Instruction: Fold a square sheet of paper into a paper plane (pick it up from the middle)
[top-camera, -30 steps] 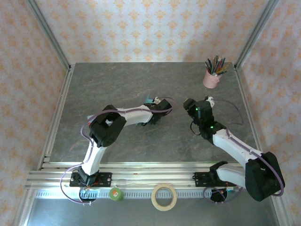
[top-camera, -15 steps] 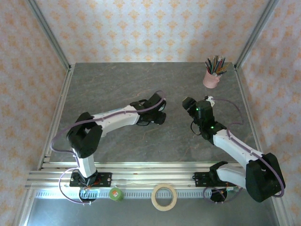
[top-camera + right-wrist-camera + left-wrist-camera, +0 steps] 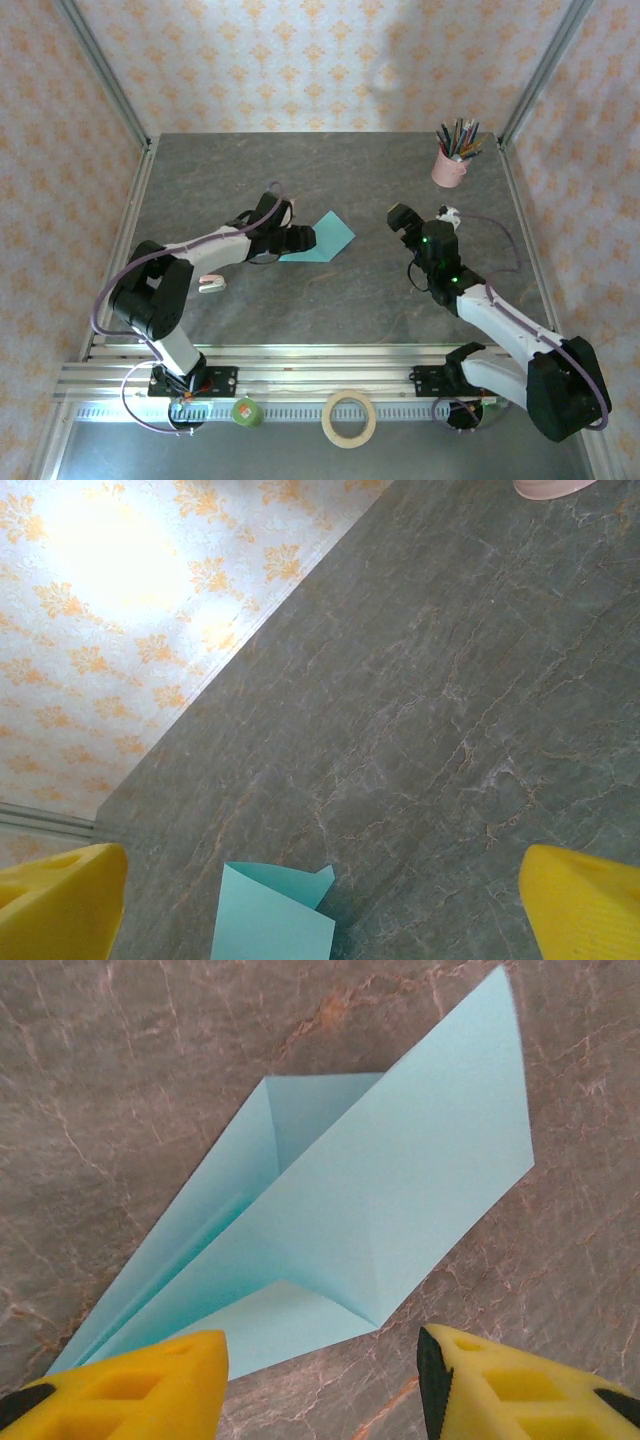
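Top external view: the turquoise paper, folded to a pointed shape, lies partly open on the table near its middle, between the two grippers. The left gripper is over the paper's left part, jaws apart and grasping nothing. In the left wrist view its yellow fingers flank the paper's near edge; contact cannot be judged. The right gripper hangs to the right, apart from the paper, jaws spread wide and empty. A pink cup of pencils stands at the far right corner.
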Robot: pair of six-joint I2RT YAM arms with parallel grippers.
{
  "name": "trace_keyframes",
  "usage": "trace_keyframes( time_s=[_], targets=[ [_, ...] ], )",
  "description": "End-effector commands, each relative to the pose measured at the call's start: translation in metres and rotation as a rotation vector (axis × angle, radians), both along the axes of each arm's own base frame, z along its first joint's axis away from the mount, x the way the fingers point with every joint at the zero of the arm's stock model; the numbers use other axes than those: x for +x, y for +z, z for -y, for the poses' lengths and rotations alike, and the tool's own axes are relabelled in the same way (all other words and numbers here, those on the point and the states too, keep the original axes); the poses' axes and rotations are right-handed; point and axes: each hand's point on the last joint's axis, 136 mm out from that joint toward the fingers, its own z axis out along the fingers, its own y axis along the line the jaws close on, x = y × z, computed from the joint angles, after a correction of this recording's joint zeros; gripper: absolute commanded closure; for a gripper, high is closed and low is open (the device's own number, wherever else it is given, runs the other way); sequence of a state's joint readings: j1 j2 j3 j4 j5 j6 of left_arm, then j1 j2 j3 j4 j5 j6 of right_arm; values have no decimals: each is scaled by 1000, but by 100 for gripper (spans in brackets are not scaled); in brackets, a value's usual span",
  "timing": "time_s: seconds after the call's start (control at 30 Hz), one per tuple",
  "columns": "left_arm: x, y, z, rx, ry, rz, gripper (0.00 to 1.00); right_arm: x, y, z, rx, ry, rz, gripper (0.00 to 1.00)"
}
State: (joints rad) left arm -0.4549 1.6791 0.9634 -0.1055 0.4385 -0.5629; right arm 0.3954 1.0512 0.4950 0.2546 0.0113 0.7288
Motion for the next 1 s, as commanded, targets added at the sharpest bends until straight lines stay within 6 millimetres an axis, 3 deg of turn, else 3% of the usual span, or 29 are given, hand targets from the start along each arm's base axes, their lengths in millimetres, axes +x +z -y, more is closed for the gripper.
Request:
trace_keyframes(
  time_s=[0.0, 0.43, 0.57, 0.87, 0.97],
  targets=[
    [8, 4, 8, -90, 14, 3, 45, 4, 2, 2, -24, -8, 12, 0],
    [28, -14, 0, -85, 71, -19, 47, 13, -13, -23, -1, 97, -83, 0],
    [33, -18, -4, -72, 87, -12, 48, 17, -29, -34, -3, 139, -159, 1],
    [26, -43, -6, -97, 158, -119, 52, 8, -64, -68, 146, 230, -347, 22],
    [25, -42, 3, -170, 180, -152, 53, 3, -78, -83, 168, 238, -401, 26]
  ],
)
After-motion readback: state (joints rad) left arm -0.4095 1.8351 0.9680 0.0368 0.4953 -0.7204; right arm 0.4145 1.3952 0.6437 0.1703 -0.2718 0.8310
